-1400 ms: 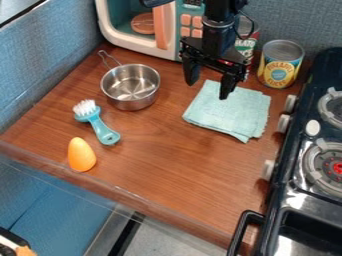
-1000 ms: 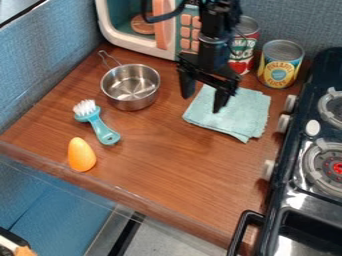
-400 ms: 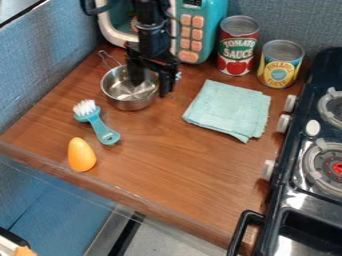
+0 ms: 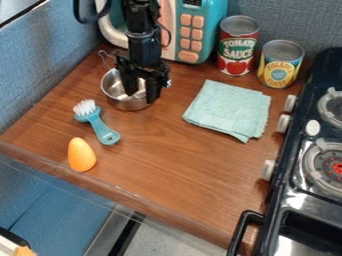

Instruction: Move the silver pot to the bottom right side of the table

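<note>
The gripper (image 4: 141,95) partly occludes the silver pot (image 4: 129,104); rim contact is possibly obscured. The right edge truncates the stove (image 4: 298,202).

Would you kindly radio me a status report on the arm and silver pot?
Gripper at silver pot, jaws apart. Pot upright on table, upper left in view. Folded cloth right of pot, possibly near route.

One camera looks down at a slant on the table (image 4: 160,160), from high up on the near side of the cloth (image 4: 227,110). It faces over the cloth toward the microwave (image 4: 218,22) and wall (image 4: 284,20) behind. It stands near enough that the stove (image 4: 300,201), right of the cloth, runs out of view.
</note>
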Tool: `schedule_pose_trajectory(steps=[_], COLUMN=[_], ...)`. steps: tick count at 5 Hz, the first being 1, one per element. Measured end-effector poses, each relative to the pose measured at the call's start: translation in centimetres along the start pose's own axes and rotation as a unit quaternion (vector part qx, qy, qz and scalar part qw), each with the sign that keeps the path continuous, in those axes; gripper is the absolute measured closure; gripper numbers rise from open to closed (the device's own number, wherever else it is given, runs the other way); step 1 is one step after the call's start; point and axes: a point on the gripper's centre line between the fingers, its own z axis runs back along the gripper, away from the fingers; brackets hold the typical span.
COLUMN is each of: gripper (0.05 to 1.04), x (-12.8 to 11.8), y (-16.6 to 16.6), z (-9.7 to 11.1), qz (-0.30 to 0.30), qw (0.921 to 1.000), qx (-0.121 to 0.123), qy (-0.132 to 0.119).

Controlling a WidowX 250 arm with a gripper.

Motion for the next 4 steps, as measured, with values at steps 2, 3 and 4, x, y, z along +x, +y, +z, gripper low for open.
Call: schedule_pose_trajectory(steps=[2, 3, 4], gripper=[0.950, 1.003, 1.005], x=[-0.1, -0.1, 0.0], y=[-0.4, -0.7, -1.5], z=[-0.5, -0.5, -0.5], qz=[0.003, -0.007, -0.022], qw=[0.9999, 0.9998, 0.9996], qx=[0.005, 0.008, 0.004], qy=[0.010, 0.016, 0.020])
